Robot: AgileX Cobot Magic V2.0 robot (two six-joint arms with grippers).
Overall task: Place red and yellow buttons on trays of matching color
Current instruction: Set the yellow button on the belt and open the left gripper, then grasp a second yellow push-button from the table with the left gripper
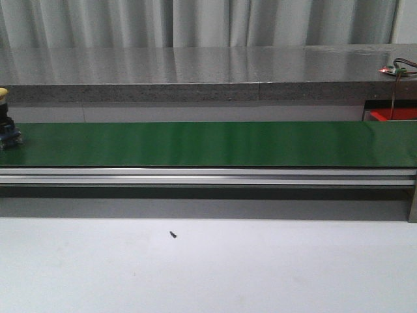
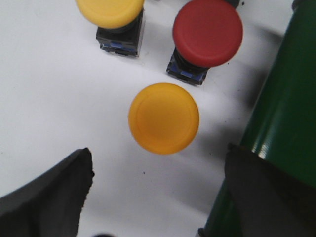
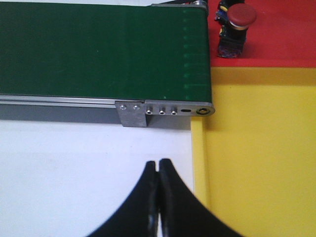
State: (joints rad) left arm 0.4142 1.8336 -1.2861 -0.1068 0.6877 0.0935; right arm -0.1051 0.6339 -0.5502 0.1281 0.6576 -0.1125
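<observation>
Yellow button (image 2: 164, 118) between spread left gripper (image 2: 160, 197) fingers, right gripper (image 3: 158, 197) closed, empty

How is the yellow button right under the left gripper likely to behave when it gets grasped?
The yellow button has a smooth, domed cap wider than its body, so the fingers might slip on the cap. It looks like rigid plastic, so probably stiff and light. Standing upright on a narrow base, it may tip if nudged off-centre. The left gripper is open around it.
</observation>
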